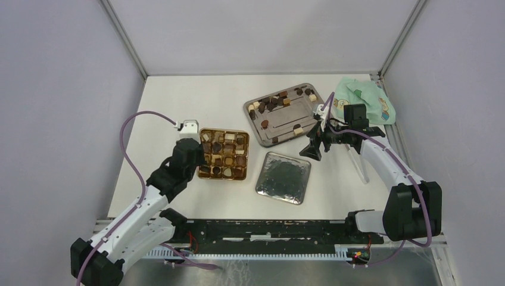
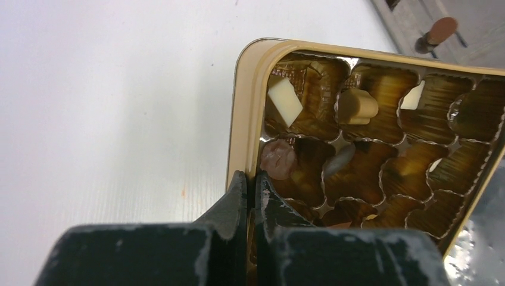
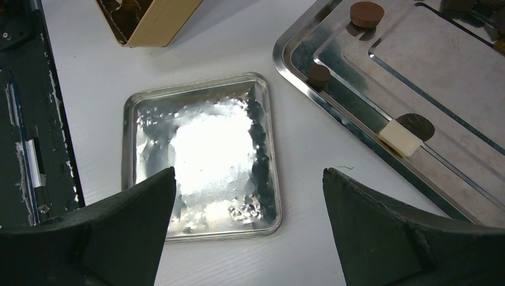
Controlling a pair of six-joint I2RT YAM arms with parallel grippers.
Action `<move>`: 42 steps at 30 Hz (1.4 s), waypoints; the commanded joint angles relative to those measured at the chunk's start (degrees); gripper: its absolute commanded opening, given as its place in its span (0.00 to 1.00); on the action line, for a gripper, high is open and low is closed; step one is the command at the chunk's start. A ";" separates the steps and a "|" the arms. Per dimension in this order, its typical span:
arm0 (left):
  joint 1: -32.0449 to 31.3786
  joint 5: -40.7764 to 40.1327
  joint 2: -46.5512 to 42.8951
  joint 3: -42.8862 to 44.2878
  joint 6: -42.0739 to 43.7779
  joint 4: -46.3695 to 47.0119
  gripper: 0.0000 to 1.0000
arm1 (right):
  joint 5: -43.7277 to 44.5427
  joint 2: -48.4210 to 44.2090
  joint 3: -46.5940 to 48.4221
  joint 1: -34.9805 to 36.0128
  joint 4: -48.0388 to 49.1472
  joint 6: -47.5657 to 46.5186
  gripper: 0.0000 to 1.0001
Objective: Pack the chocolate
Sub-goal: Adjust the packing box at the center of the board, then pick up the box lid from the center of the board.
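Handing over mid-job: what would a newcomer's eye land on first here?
The gold tin, mid-table, holding mixed chocolates, with the left arm's jaws shut at its rim. Behind it to the right, a steel tray holds loose pieces, and the right arm's jaws hang wide open between that tray and a shiny square pan.

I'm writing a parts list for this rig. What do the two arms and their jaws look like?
The left arm and right arm have white links with black joints and bases. A purple cable loops along each. The jaws are black, wedge-shaped and scuffed.
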 commanded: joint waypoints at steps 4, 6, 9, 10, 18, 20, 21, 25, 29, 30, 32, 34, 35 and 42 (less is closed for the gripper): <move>0.67 -3.64 8.72 1.98 -5.58 4.45 0.02 | -1.37 -0.20 2.07 0.52 0.17 -1.01 0.98; 3.05 -1.05 11.57 2.62 -6.01 4.71 0.02 | -1.38 -0.19 1.68 0.81 0.71 -0.56 0.98; 8.56 5.39 15.64 2.96 -6.76 6.43 0.02 | -1.38 -0.31 0.85 1.08 1.65 0.01 0.98; 10.57 8.21 17.21 2.98 -7.13 7.17 0.02 | -1.29 -0.27 0.58 1.15 1.79 0.10 0.98; 15.89 20.01 31.41 8.70 -7.61 7.80 0.02 | 0.88 -0.82 -0.18 1.45 1.92 -0.56 0.98; 15.96 18.90 32.80 9.99 -8.17 6.68 0.13 | 1.30 -1.10 -0.35 1.40 1.66 -1.02 0.98; 15.92 18.01 32.86 10.56 -8.51 5.99 0.23 | 1.55 -1.34 -0.40 1.44 1.50 -1.43 0.98; 15.91 14.66 28.78 13.05 -9.61 2.23 0.55 | 3.00 -2.16 -0.29 1.52 -0.41 -5.67 0.98; 15.95 15.35 20.55 15.35 -8.97 -1.35 0.74 | 2.60 -5.29 -2.27 2.29 -2.26 -15.57 0.98; 15.96 15.93 18.22 15.27 -9.18 -1.47 0.81 | 1.80 -6.31 -3.32 2.60 -2.13 -17.74 0.98; 15.95 18.98 13.40 14.19 -10.19 -0.27 0.95 | -1.53 -7.32 -4.56 2.77 -1.95 -19.76 0.98; 15.96 23.55 8.59 12.25 -12.31 2.75 0.99 | -5.01 -5.60 -4.14 2.74 -5.10 -23.12 0.98; 15.89 26.54 6.46 11.01 -13.87 4.39 1.00 | -6.25 -4.39 -3.24 3.01 -9.26 -27.15 0.98; 15.45 46.03 -2.27 0.80 -23.07 17.11 1.00 | 5.54 -1.86 -4.04 17.39 -13.96 -32.38 0.89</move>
